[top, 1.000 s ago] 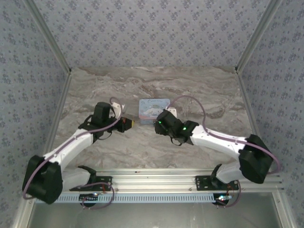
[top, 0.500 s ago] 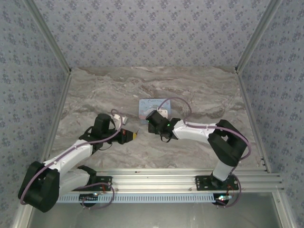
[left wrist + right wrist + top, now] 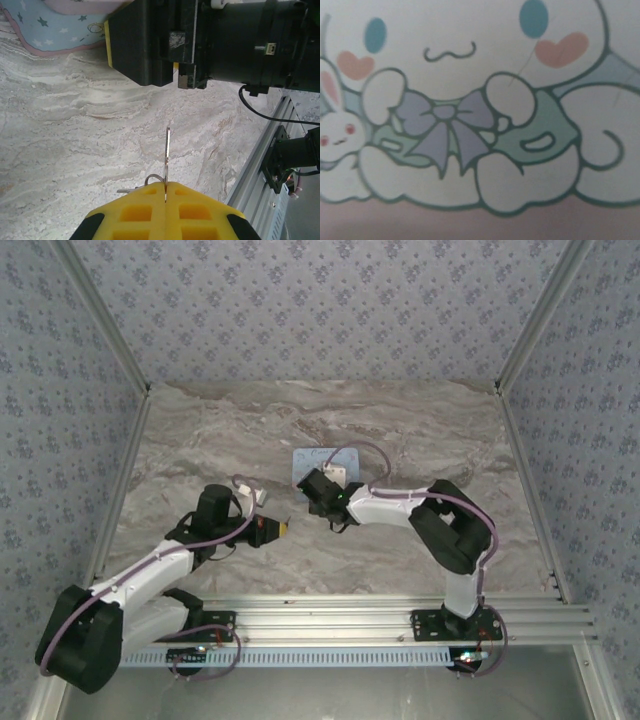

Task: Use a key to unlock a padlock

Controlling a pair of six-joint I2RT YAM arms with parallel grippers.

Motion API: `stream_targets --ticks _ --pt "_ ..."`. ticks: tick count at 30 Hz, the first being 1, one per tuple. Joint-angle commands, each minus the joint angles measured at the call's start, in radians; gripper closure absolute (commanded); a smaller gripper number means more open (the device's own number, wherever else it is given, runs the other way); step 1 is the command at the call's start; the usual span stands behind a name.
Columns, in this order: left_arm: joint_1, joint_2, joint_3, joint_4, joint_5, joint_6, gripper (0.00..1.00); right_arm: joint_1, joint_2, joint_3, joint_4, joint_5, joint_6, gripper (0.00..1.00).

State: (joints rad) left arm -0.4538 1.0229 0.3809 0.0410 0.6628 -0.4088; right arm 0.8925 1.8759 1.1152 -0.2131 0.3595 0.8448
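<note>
My left gripper (image 3: 165, 186) is shut on a thin silver key (image 3: 167, 150), whose blade sticks straight out from between the yellow fingers (image 3: 135, 212). A key ring (image 3: 152, 177) hangs beside the blade. In the top view the left gripper (image 3: 284, 529) is near the table's middle, pointing at the right gripper (image 3: 310, 481). The right gripper hovers low over the pale-blue cartoon tin (image 3: 338, 456), and its black body (image 3: 150, 45) fills the space just ahead of the key. The right wrist view shows the tin lid (image 3: 480, 100) from very close. The padlock is hidden.
The marble tabletop (image 3: 250, 430) is enclosed by patterned walls at the back and sides. An aluminium rail (image 3: 330, 625) runs along the near edge, and it also appears at the right of the left wrist view (image 3: 260, 165). The right arm's elbow (image 3: 455, 530) is folded in close to its base.
The right arm has folded in, taking its gripper left and closer over the tin. The left gripper has drawn back toward the near edge with the key.
</note>
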Motion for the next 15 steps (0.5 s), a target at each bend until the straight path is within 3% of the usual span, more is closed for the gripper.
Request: stream_targets --ticks 1,6,15 --pt "-0.005 -0.004 0.005 -0.019 -0.003 0.034 1.00 -0.012 0.027 0.030 -0.029 0.038 -0.010 0.55" --pt "-0.005 -0.010 -0.013 -0.019 -0.009 0.044 1.00 -0.019 0.026 0.048 -0.054 0.022 -0.025 0.69" --pt "-0.005 0.030 -0.014 0.000 -0.006 0.069 1.00 -0.020 -0.008 0.056 -0.082 0.000 -0.046 0.80"
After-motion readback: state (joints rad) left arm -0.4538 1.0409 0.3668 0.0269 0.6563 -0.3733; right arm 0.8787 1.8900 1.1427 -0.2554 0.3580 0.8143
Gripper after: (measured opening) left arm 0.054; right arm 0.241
